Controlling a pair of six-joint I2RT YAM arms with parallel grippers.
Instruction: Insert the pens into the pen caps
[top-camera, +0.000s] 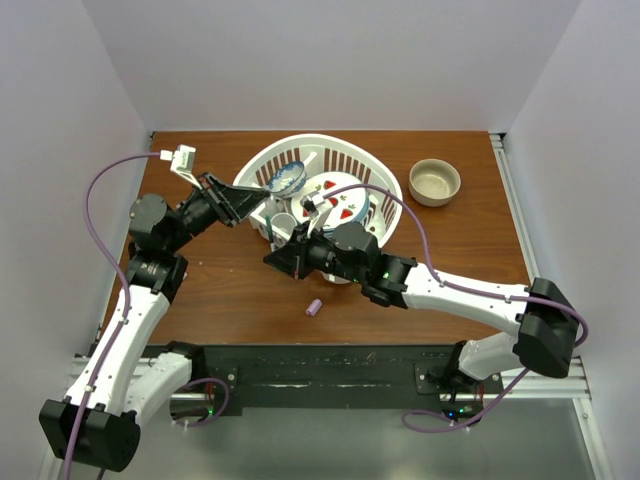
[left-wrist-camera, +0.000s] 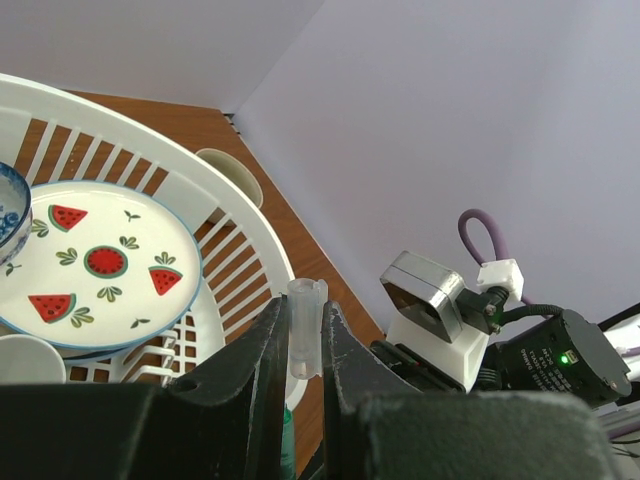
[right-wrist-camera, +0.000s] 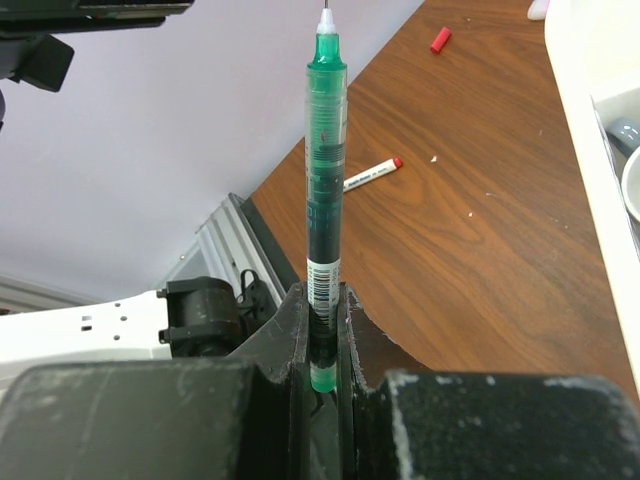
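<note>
Right wrist view: right gripper (right-wrist-camera: 322, 300) clamps green pen (right-wrist-camera: 324, 200), tip outward; left wrist view: left gripper (left-wrist-camera: 302, 318) pinches clear cap (left-wrist-camera: 306, 298).

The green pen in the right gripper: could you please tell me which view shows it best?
Right wrist: the green pen stands full length, tip up, clamped in the right gripper. In the top view it is too small to make out at the gripper; the left wrist view gives no clear sight of it.

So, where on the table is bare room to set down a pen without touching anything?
Bare wood lies between the tan bowl and the right arm. Another patch lies between the left arm and the lilac cap. The basket front, where both arms meet, is crowded.
</note>
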